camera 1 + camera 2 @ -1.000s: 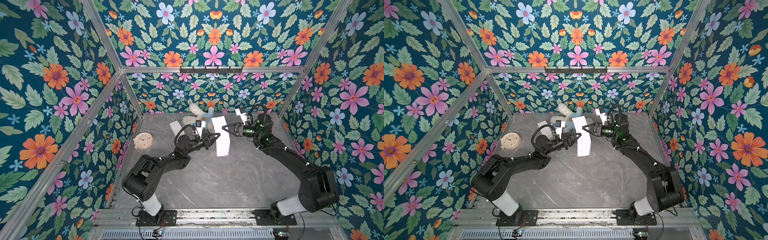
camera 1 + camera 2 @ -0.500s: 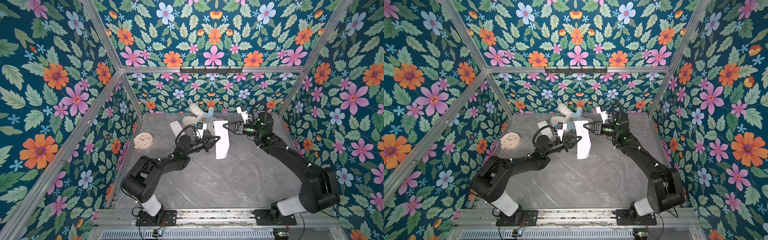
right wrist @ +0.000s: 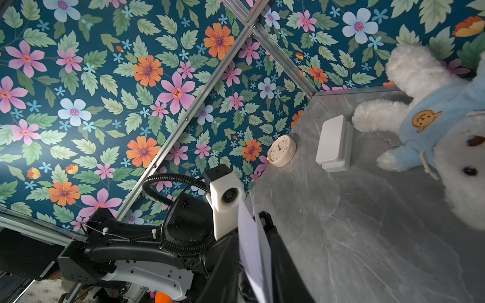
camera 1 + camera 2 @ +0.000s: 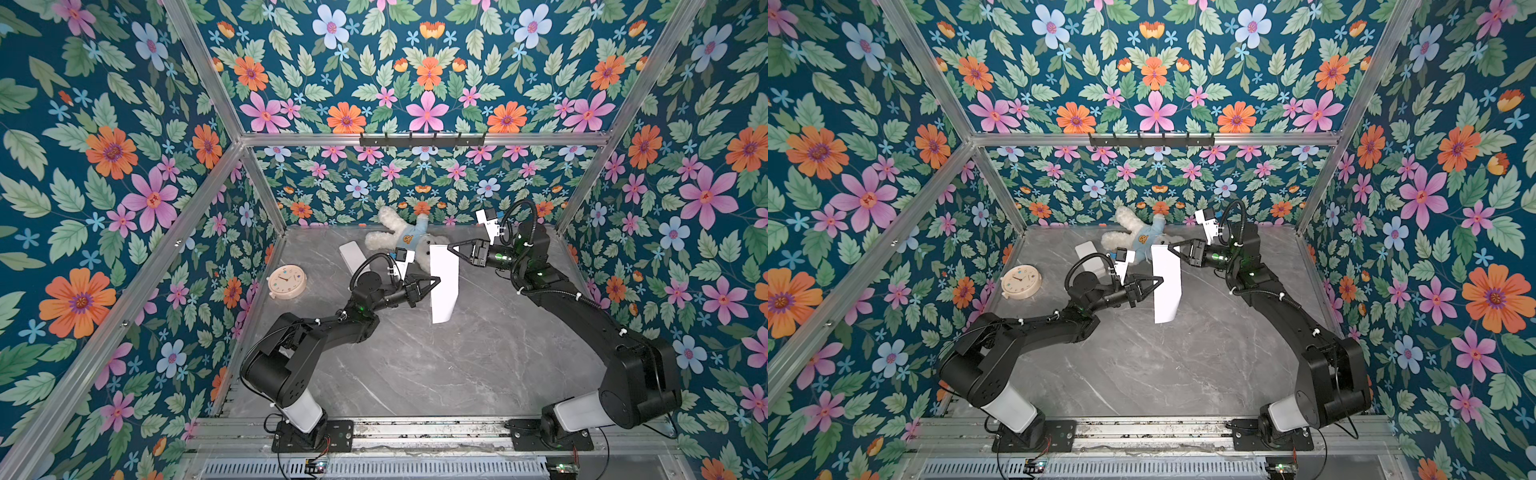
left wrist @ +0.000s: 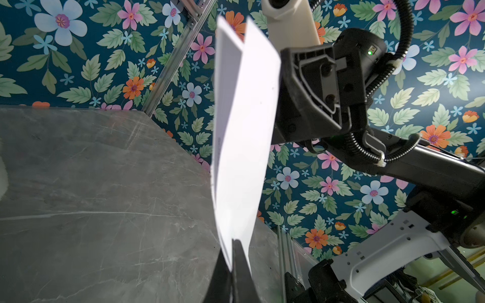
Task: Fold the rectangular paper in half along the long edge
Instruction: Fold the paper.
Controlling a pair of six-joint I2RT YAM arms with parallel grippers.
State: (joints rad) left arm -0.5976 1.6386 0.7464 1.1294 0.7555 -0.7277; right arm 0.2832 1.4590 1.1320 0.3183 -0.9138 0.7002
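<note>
The rectangular paper (image 4: 444, 286) (image 4: 1168, 291) hangs in the air above the table's back middle, doubled over into a narrow white strip. In the left wrist view the paper (image 5: 245, 126) shows two layers spreading apart at the far end. My left gripper (image 4: 436, 281) (image 4: 1158, 281) is shut on its left edge about halfway along, and its tips (image 5: 232, 251) pinch both layers. My right gripper (image 4: 451, 248) (image 4: 1172, 248) is slightly open around the far right corner. In the right wrist view the paper (image 3: 252, 249) runs between its black fingers (image 3: 278, 262).
A white plush bear (image 4: 405, 237) in a blue shirt lies at the back, just behind the paper. A thick white box (image 4: 352, 255) and a round cream clock (image 4: 286, 282) sit at the back left. A black hook rail (image 4: 422, 140) is on the rear frame. Grey marble tabletop (image 4: 436, 374).
The paper's lower end has dropped and swung slightly left. My left gripper has moved a little toward the front with it. The right gripper stays at the far corner.
</note>
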